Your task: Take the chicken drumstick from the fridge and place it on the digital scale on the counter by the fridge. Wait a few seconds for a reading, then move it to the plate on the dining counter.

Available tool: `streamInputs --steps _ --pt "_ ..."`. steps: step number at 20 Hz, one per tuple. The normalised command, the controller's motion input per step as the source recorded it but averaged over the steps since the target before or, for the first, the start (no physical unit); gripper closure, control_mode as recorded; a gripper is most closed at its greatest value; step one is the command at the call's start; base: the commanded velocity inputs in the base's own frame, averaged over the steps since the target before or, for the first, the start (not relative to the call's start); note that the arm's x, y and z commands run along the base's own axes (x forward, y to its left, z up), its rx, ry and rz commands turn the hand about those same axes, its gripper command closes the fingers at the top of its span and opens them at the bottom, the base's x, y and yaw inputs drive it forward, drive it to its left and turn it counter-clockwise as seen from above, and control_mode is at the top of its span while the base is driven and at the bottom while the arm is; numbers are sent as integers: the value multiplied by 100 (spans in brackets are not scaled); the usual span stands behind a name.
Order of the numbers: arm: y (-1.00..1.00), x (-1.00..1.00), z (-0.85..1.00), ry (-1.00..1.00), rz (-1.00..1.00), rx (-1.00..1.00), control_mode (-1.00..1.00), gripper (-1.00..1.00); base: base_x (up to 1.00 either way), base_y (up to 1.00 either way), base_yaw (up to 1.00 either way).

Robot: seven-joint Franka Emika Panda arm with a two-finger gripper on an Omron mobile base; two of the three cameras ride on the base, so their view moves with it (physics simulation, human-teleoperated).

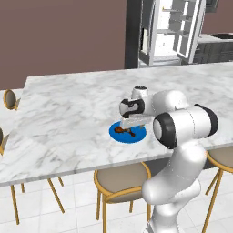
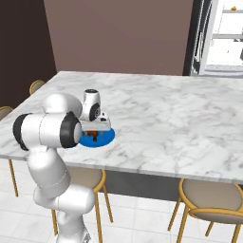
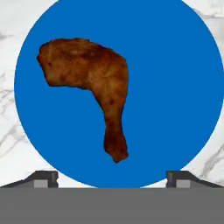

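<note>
The chicken drumstick (image 3: pixel 94 85) lies flat on the blue plate (image 3: pixel 175 87), thick end to the upper left of the hand view, thin bone end pointing down. My gripper (image 3: pixel 112 178) hovers straight above it, open, its two fingertips (image 3: pixel 43 178) spread wide with nothing between them. From the left base view the drumstick (image 1: pixel 124 131) shows on the plate (image 1: pixel 136 135) under the gripper (image 1: pixel 132 123), near the front edge of the dining counter (image 1: pixel 68 118). The right base view has the plate (image 2: pixel 104 137) and the gripper (image 2: pixel 97 127) over it. The fridge (image 1: pixel 170 29) stands open far behind. The digital scale is out of view.
Yellow-legged round chairs (image 1: pixel 120 179) are tucked under the counter's near edge, with more at the left end (image 1: pixel 10 100) and on the right (image 2: pixel 211 201). The marble top (image 2: pixel 180 114) spreads wide around the plate. Dark cabinets (image 1: pixel 214 45) flank the fridge.
</note>
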Motion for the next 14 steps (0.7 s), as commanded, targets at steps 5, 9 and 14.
streamInputs --steps 5,9,14 --pt "-37 -89 71 0 -4 5 -100 -100 0 0 0" --pt "-45 -98 42 0 -3 5 -100 -100 0 0 0" --pt "-36 -100 32 0 -1 2 -100 -100 0 0 0"
